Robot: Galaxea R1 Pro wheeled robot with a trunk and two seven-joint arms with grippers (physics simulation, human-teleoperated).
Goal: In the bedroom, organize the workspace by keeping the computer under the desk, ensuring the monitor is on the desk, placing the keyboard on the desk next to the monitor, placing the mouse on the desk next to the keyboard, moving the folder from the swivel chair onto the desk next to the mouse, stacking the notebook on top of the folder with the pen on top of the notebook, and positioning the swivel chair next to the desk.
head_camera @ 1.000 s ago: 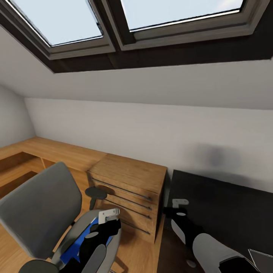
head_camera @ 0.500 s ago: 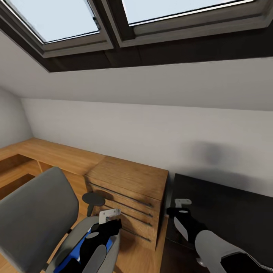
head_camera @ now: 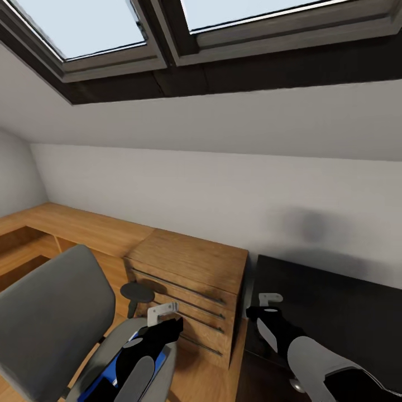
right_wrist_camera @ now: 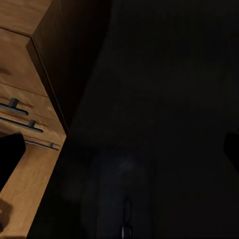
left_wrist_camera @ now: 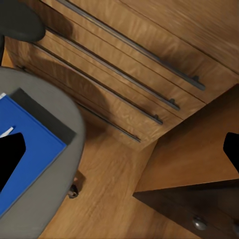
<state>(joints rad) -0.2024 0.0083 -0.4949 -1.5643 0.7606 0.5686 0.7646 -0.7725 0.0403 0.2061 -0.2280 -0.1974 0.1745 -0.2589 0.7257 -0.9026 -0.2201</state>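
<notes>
While poised over swivel chair (head_camera: 50, 312) | left gripper (left_wrist_camera: 119, 149) jaws wide, holding nothing | one blue folder (left_wrist_camera: 27, 149) on seat beside them, dark notebook (left_wrist_camera: 47, 117) beneath | right gripper (right_wrist_camera: 119, 149) jaws wide above black table (head_camera: 340, 301) | one wooden drawer cabinet (head_camera: 192, 279)

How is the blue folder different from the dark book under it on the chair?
The folder is bright blue; the notebook is dark grey. The folder lies on top, while the notebook sits underneath with its edge and corner peeking out. Both are flat and rest on the swivel chair seat.
</notes>
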